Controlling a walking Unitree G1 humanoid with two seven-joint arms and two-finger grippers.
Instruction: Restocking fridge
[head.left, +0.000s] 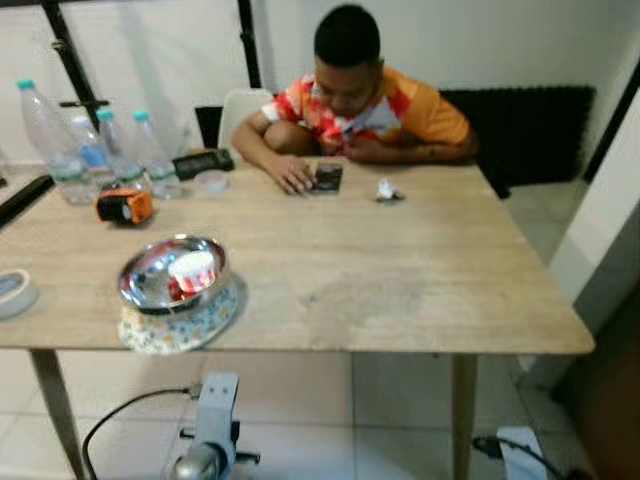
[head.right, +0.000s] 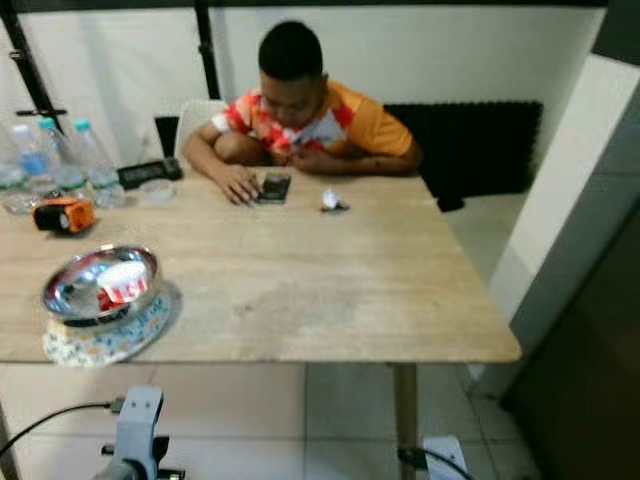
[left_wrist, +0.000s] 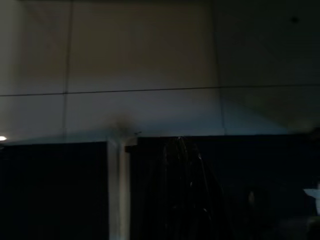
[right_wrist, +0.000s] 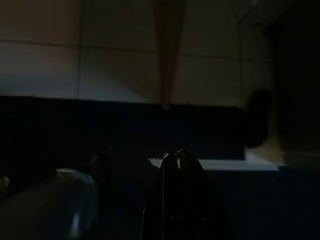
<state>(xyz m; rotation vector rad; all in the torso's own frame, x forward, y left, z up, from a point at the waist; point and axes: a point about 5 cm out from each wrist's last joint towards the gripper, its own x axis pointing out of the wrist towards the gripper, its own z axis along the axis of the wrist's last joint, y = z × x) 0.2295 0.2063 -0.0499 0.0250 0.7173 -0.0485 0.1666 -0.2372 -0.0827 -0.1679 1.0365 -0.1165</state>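
Observation:
Several clear water bottles (head.left: 60, 140) with teal caps stand at the far left of a wooden table (head.left: 400, 270). Nearer the front left, a shiny metal bowl (head.left: 172, 272) holding something red and white rests on a patterned mat (head.left: 195, 325). My left arm (head.left: 205, 440) hangs below the table's front edge. Both wrist views are very dark and look down at a tiled floor. There my left gripper (left_wrist: 181, 142) and my right gripper (right_wrist: 177, 155) each show as a dark tapering shape, fingers together, holding nothing.
A person (head.left: 355, 100) sits at the far side, a hand by a phone (head.left: 328, 178). An orange tape measure (head.left: 125, 205), a black box (head.left: 203, 163), a crumpled wrapper (head.left: 388, 190) and a tape roll (head.left: 12, 290) lie on the table. A dark panel (head.right: 590, 350) stands on the right.

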